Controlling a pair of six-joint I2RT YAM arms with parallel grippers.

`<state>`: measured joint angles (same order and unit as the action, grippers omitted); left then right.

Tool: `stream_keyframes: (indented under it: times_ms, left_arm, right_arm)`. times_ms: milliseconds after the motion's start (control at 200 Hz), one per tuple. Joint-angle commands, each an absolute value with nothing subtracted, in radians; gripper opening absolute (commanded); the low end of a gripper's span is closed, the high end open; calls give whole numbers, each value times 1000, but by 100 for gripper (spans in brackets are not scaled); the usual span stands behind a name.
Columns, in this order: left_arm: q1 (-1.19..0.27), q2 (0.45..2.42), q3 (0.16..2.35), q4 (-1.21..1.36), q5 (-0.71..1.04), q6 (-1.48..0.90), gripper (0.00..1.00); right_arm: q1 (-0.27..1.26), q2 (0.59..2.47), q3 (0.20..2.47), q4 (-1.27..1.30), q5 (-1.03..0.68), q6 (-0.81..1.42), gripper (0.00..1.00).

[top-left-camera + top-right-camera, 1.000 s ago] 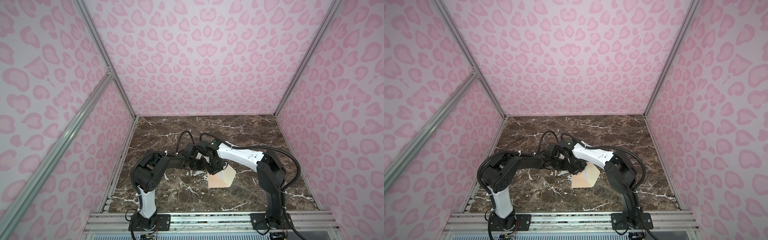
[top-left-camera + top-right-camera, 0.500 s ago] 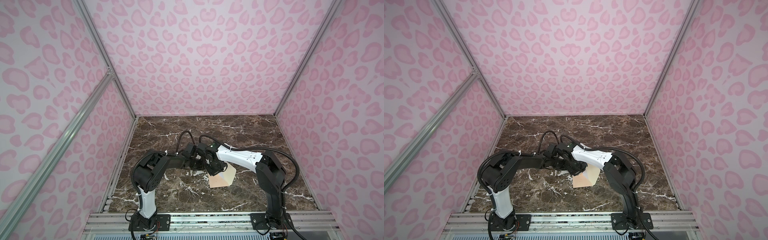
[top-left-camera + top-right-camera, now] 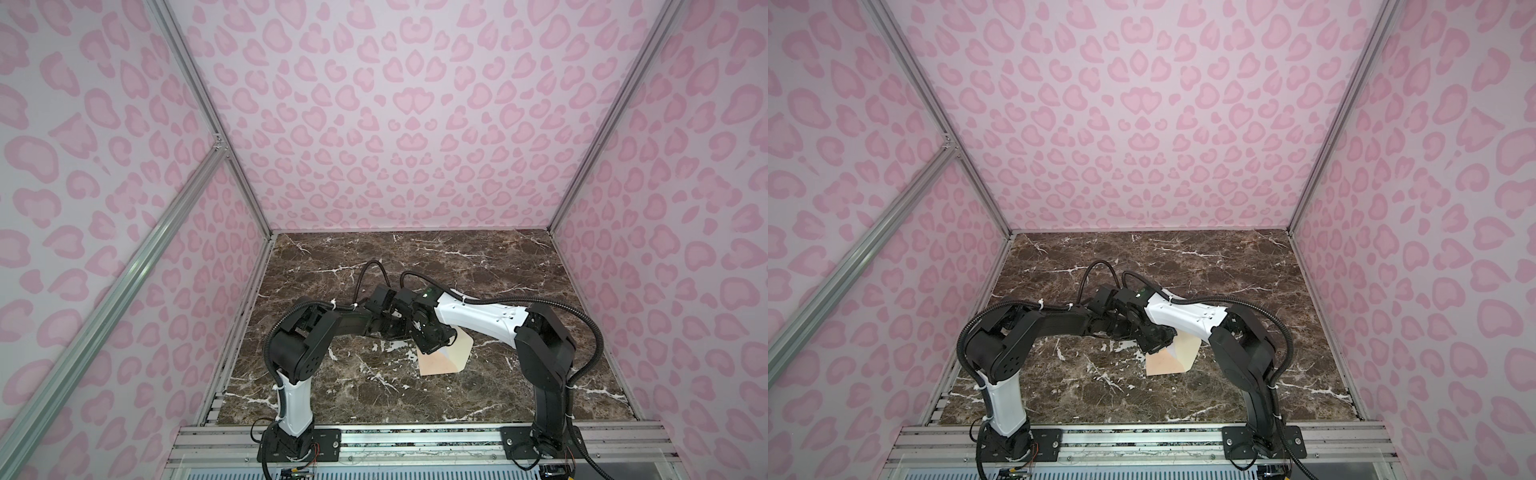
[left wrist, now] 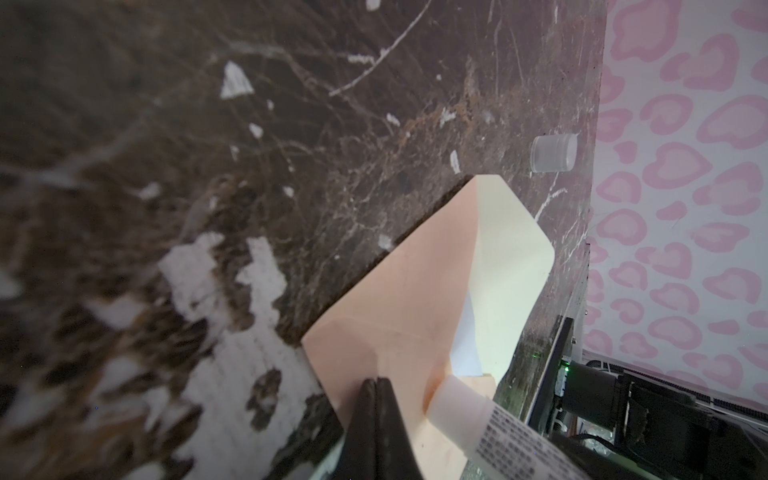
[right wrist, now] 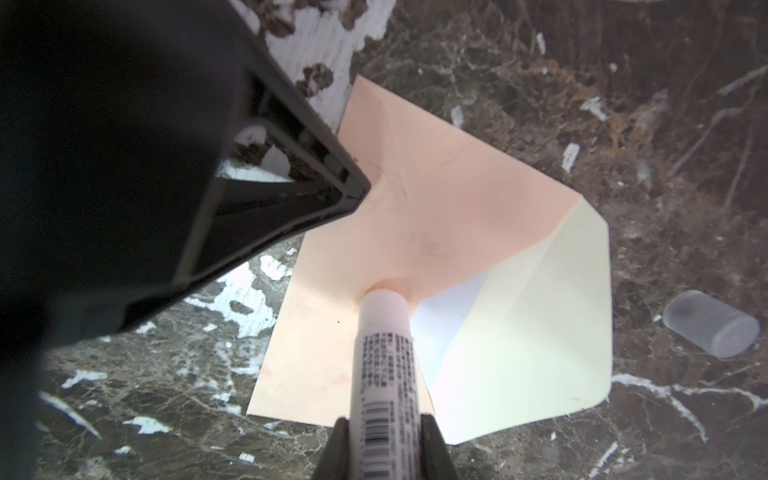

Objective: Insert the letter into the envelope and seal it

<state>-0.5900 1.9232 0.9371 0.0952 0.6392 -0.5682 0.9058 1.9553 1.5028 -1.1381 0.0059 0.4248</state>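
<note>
The peach envelope (image 3: 438,362) (image 3: 1163,365) lies flat on the marble table, its pale flap (image 5: 536,316) open. A whitish sliver of the letter (image 5: 446,328) (image 4: 465,345) shows in the envelope's mouth. My right gripper (image 5: 384,424) is shut on a white glue stick (image 5: 384,357), whose tip touches the envelope's body at the edge of the mouth. My left gripper (image 4: 376,384) is shut, its jaws together with nothing between them. Its tip rests on the envelope's peach face (image 4: 399,291), close beside the glue stick (image 4: 490,419). In both top views the two wrists meet over the envelope's far left corner.
A translucent cap (image 5: 710,324) (image 4: 555,153) lies on its side on the marble beyond the flap. Pink patterned walls (image 3: 415,124) close in the table on three sides. An aluminium rail (image 3: 415,440) runs along the front edge.
The right wrist has edged slightly to the right and toward the front over the envelope with the glue stick. The left arm and the envelope have stayed where they were.
</note>
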Motion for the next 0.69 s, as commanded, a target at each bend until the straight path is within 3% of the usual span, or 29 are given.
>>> stream_keyframes:
  times_ms: [0,690]
  left_arm:
    - [-591,1942,939,14,509,-558,4]
    - [-591,1947,946,6,510,-551,4]
  right_arm:
    - [918,1953,1494,-1177,-69,380,0]
    - [924,1914,1467,-1207,-94,373,0]
